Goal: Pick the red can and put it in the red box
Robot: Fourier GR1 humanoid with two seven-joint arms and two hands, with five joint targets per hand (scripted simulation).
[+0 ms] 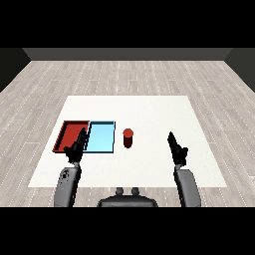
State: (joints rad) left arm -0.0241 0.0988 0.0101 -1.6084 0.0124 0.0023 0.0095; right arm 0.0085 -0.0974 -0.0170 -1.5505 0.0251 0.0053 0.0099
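Red and upright, the red can was seen standing on the white worktop, just at 3 o'clock of the light blue tray, with the red tray beyond. Both the right robot hand and the left robot hand were held with fingers straight, clamped on nothing. The can was judged light, stiff and smooth-sided, best encircled at mid-height.
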